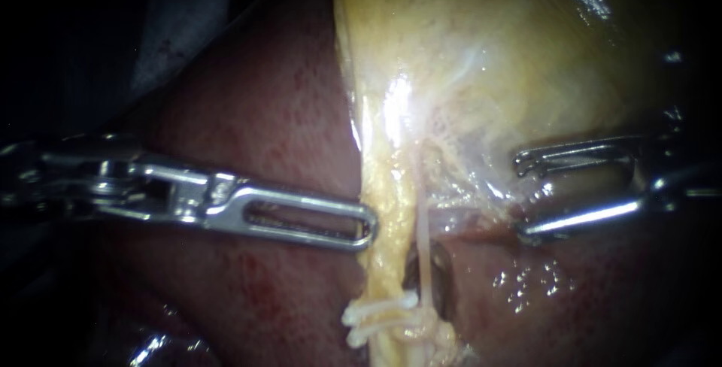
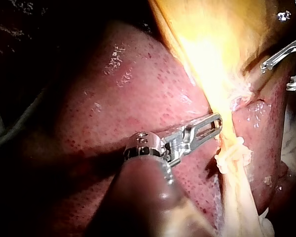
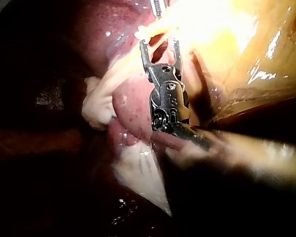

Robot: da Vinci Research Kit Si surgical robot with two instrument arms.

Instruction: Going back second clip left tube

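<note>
The tool of my right instrument point(image 1: 520, 198) stands open at 3 o'clock, jaws apart, with the tips against the thin membrane point(image 1: 481, 168). The thin pale tube point(image 1: 423, 235) runs toward 6 o'clock, apart from that tool. I cannot tell whether it is the left tube, or whether the dark shapes beside it are clips. The tool of my left instrument point(image 1: 368, 224), entering from 9 o'clock, is closed on nothing, tip touching the yellow fatty strip point(image 1: 383, 186). Hazards: withdrawing with the jaws open could snag and tear the membrane, and any left-side push could drag the strip and strain the tube.
</note>
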